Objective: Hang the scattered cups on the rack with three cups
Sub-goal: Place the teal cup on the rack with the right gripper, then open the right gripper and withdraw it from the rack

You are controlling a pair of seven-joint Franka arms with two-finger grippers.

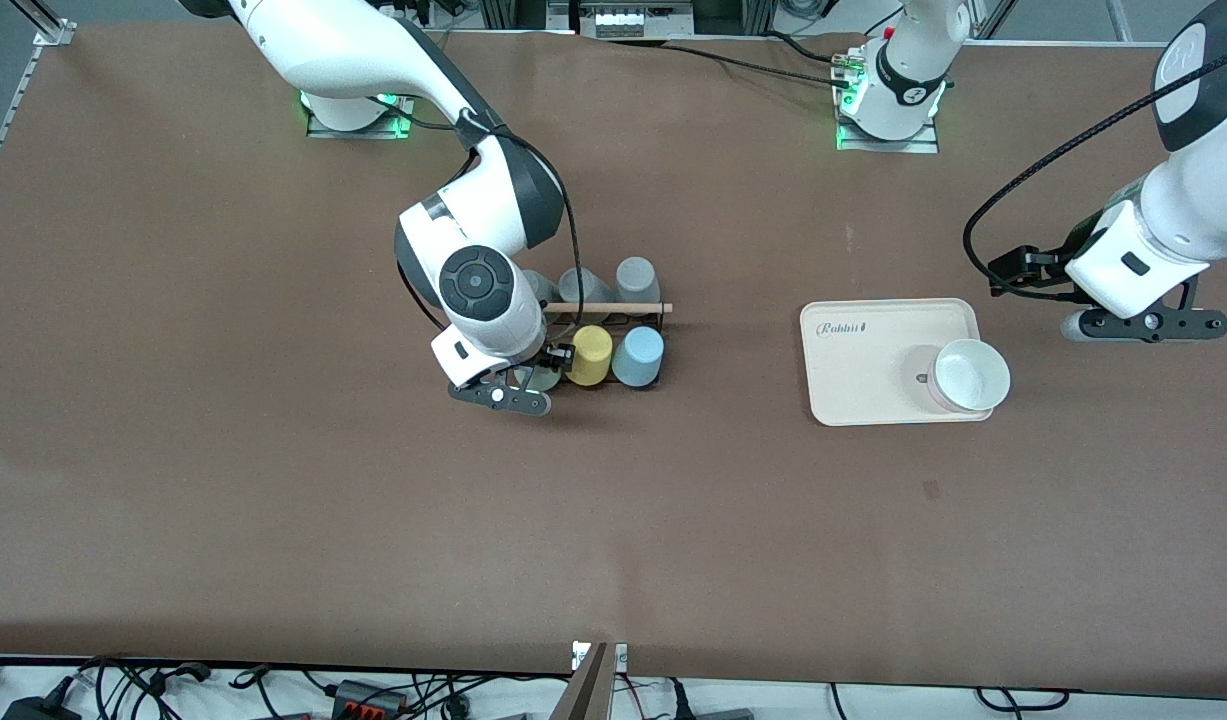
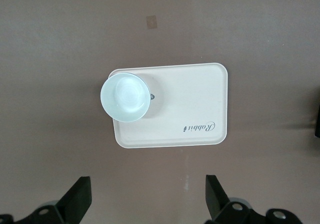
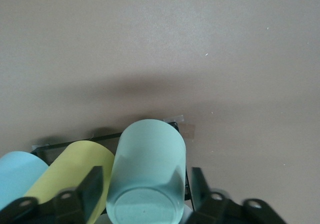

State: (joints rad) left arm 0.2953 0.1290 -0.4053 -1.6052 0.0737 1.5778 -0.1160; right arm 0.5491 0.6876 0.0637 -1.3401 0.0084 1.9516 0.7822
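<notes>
The rack [image 1: 613,308], black wire with a light wooden rod, stands mid-table. On its side nearer the front camera sit the light blue cup [image 1: 638,357], a yellow cup [image 1: 590,355] and the mint-green cup [image 1: 544,379], which is mostly hidden under my right gripper [image 1: 529,384]. In the right wrist view the mint cup [image 3: 147,154] lies on the rack between the fingers [image 3: 93,184], with a small gap on each side, next to the yellow cup [image 3: 70,169] and the blue cup [image 3: 17,171]. My left gripper [image 1: 1143,325] is open and empty, waiting over bare table at the left arm's end.
Three grey cups [image 1: 636,280] sit on the rack's side farther from the front camera. A cream tray [image 1: 863,390] with a white bowl [image 1: 968,375] lies toward the left arm's end. Both also show in the left wrist view: the tray [image 2: 190,103] and the bowl [image 2: 126,97].
</notes>
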